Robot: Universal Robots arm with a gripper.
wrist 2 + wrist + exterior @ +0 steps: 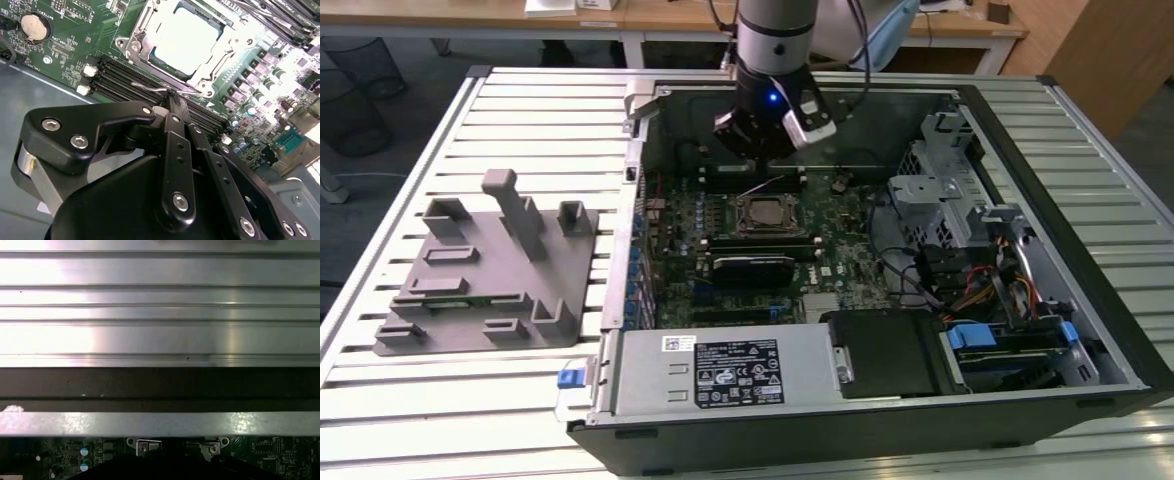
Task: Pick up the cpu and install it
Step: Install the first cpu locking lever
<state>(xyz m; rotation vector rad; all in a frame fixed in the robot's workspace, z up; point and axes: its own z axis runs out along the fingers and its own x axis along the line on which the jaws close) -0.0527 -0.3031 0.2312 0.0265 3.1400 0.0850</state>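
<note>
Already the cpu [186, 36] sits framed in its socket [145, 57] — tool [176, 102] just beside.

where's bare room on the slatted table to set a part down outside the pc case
The slatted table lies bare between the grey fixture block and its far edge, and again along the near edge beside that block. Inside the open pc case it is crowded: the gripper hangs above the motherboard, with drive bays and cables packed at the exterior view's right.
</note>
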